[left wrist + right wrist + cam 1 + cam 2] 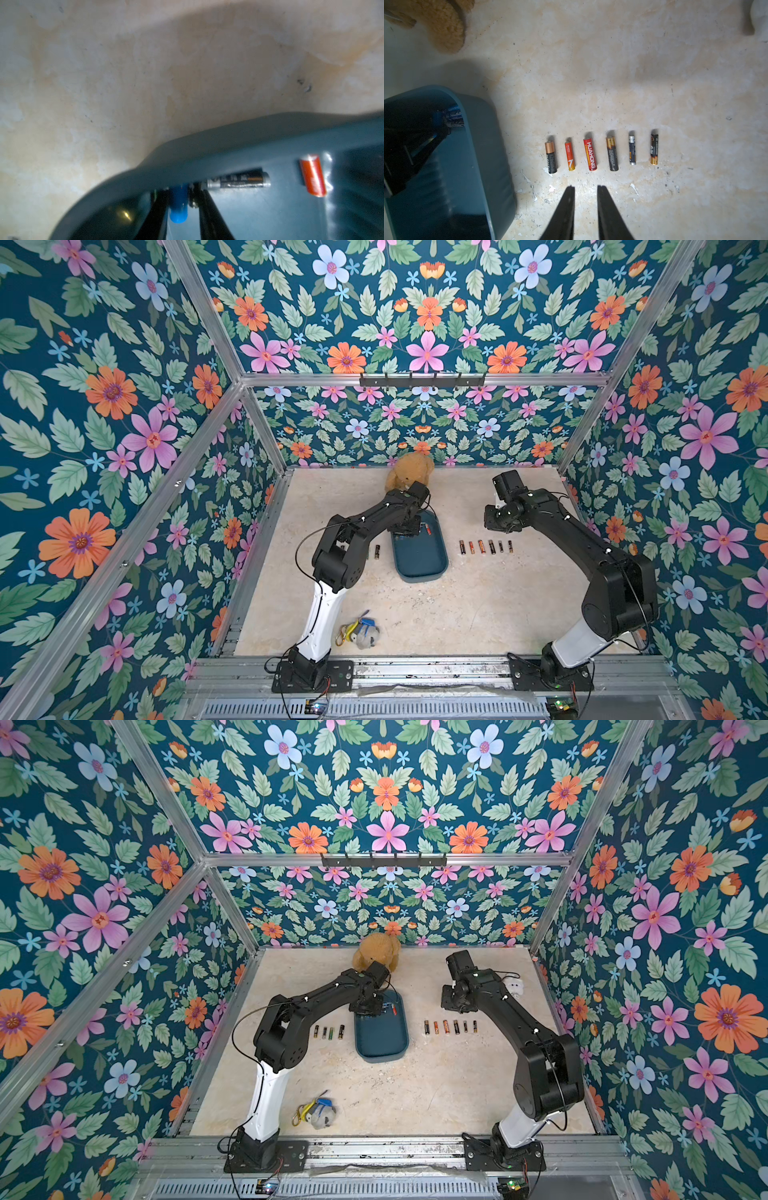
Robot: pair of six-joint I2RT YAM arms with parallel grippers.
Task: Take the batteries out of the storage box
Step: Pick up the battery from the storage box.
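The teal storage box (419, 560) (380, 1044) lies mid-table. My left gripper (179, 193) reaches down into its far end, fingers closed in on a blue battery (178, 207); the silver tip of another cell sits beside one finger. A black battery (239, 179) and a red battery (312, 175) (428, 529) also lie in the box. Several batteries (484, 546) (600, 153) stand in a row right of the box, and several more (328, 1032) left of it. My right gripper (586, 187) hovers above the right row, slightly open and empty.
A brown teddy bear (409, 475) (440, 25) sits at the back, just beyond the box. A keychain bundle with a yellow carabiner (359, 630) lies near the front left. A small white object (515, 988) rests behind the right arm.
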